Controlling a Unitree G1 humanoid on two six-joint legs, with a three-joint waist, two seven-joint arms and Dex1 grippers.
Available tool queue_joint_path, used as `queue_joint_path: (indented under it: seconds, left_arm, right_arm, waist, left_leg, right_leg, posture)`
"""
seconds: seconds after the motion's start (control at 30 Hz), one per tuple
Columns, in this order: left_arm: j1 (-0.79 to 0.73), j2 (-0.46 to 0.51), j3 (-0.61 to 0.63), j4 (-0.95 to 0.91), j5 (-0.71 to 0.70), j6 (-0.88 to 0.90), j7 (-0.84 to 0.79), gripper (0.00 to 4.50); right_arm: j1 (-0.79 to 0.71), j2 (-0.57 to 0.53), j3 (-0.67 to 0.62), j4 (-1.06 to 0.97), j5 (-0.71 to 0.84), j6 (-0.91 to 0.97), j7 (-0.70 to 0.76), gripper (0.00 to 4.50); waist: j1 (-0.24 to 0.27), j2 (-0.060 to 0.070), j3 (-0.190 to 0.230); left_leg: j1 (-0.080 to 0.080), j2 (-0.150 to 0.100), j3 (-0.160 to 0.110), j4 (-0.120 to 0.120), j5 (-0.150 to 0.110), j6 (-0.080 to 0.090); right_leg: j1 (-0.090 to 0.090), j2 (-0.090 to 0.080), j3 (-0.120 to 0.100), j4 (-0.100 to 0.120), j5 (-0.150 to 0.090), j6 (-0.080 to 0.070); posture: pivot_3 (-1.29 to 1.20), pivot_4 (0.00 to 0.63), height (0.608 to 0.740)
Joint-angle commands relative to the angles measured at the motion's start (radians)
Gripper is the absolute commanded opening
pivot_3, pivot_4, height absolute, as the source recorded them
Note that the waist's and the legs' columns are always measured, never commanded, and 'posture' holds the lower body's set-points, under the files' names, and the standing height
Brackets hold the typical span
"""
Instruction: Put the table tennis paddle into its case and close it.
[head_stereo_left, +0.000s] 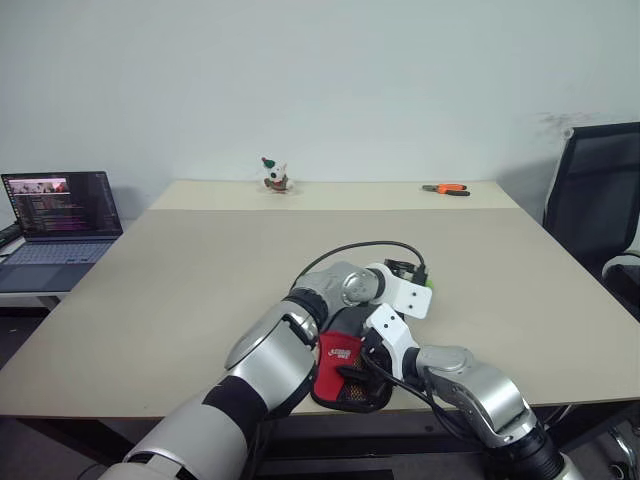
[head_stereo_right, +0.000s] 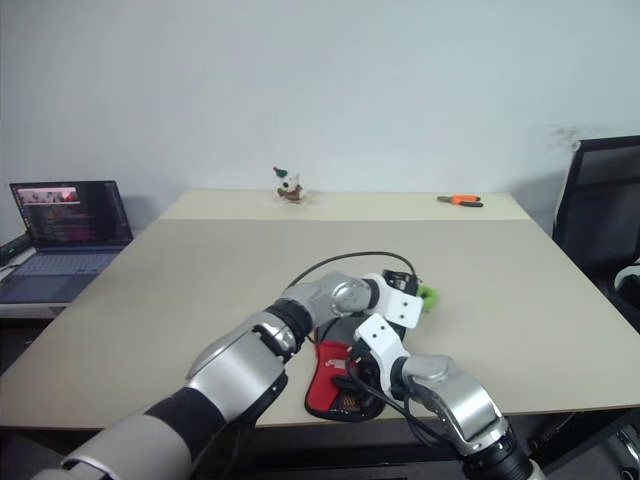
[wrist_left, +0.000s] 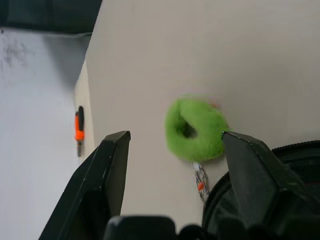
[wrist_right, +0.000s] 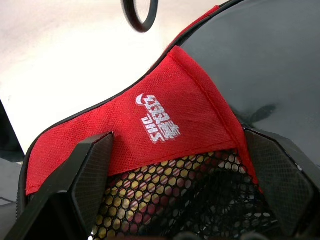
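Observation:
The case lies near the table's front edge, its red part with white logo and black mesh pocket toward me and its black upper part farther off. My right gripper hovers open over the red part, one finger on each side of the mesh pocket. My left gripper reaches across past the case's far end, fingers apart and empty. A small green fuzzy ball on a little clasp lies on the table just beyond them. The table tennis paddle is hidden from view.
An open laptop stands at the left on a side surface. A small toy figure and orange-handled pliers lie at the table's far edge. A black chair stands at the right. A black cable loops over my left wrist.

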Motion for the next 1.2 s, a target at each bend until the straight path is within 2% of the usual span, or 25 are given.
queue_joint_path:
  seconds: [0.03,0.13,0.27,0.4,0.6,0.73,0.83,0.93,1.2]
  left_arm:
    - [0.01,0.044,0.117,-0.057,-0.146,-0.038,-0.148,3.23]
    - [0.047,0.085,0.242,-0.099,-0.301,-0.039,-0.303,3.23]
    - [0.122,0.169,0.395,-0.196,-0.496,0.046,-0.47,3.23]
    - [0.233,0.251,0.502,-0.345,-0.652,0.209,-0.584,3.23]
    - [0.491,0.365,0.576,-0.747,-0.846,0.557,-0.718,3.23]
    - [0.702,0.446,0.602,-1.084,-0.964,0.79,-0.737,3.23]
    - [0.776,0.464,0.581,-1.231,-1.004,0.893,-0.721,3.23]
    - [0.802,0.456,0.578,-1.28,-0.998,0.923,-0.672,3.23]
    - [0.854,0.459,0.567,-1.354,-1.006,0.957,-0.627,3.23]
  right_arm:
    - [0.012,0.005,0.033,0.104,0.003,0.037,0.021,4.5]
    - [-0.005,0.005,-0.002,0.062,0.03,0.042,0.041,4.5]
    - [-0.016,-0.006,-0.092,-0.051,0.11,0.06,0.083,4.5]
    - [-0.034,-0.054,-0.194,-0.114,0.203,0.086,0.139,4.5]
    - [-0.08,-0.128,-0.362,-0.106,0.31,0.124,0.161,4.5]
    - [-0.107,-0.189,-0.411,0.009,0.275,0.072,0.143,4.5]
    - [-0.115,-0.225,-0.368,0.076,0.24,0.013,0.17,4.5]
    - [-0.12,-0.248,-0.317,0.148,0.189,-0.051,0.187,4.5]
    - [-0.153,-0.188,-0.315,0.328,0.163,-0.085,0.164,4.5]
  waist:
    - [-0.002,0.0,0.0]
    - [-0.003,0.0,0.0]
    - [-0.003,0.001,0.002]
    - [-0.001,0.003,0.003]
    - [0.011,0.004,0.004]
    - [0.015,0.005,0.005]
    - [0.024,0.007,0.006]
    - [0.031,0.008,0.007]
    - [0.028,0.009,0.008]
  left_leg:
    - [0.0,0.0,0.0,0.0,0.0,0.0]
    - [0.0,0.001,0.0,0.0,0.0,0.0]
    - [-0.003,0.001,0.0,-0.001,0.0,0.0]
    - [-0.018,0.001,-0.002,0.0,0.0,0.0]
    - [-0.024,-0.003,-0.006,0.0,-0.003,0.005]
    - [-0.025,-0.003,-0.007,0.0,-0.004,0.006]
    - [-0.024,-0.003,-0.007,0.001,-0.004,0.006]
    - [-0.024,-0.003,-0.007,0.002,-0.003,0.006]
    - [-0.023,-0.002,-0.006,0.002,-0.004,0.006]
  right_leg:
    - [0.0,0.0,0.0,0.0,0.0,0.0]
    - [0.0,0.0,0.0,0.0,0.0,0.0]
    - [-0.004,0.001,0.0,0.0,0.0,0.0]
    - [-0.017,0.001,0.0,0.002,0.0,0.0]
    - [-0.019,-0.004,-0.001,-0.001,0.001,-0.003]
    - [-0.02,-0.005,0.001,-0.002,0.001,-0.003]
    - [-0.019,-0.006,0.002,-0.001,0.001,-0.004]
    - [-0.018,-0.005,0.0,0.0,0.0,-0.001]
    - [-0.018,-0.004,0.001,0.0,0.001,-0.004]
  posture:
    - [0.0,0.15,0.74]
    - [0.0,0.15,0.74]
    - [0.0,0.15,0.74]
    - [0.0,0.15,0.74]
    - [0.0,0.15,0.74]
    - [0.0,0.15,0.74]
    - [0.0,0.15,0.74]
    - [0.0,0.15,0.74]
    - [0.0,0.15,0.74]
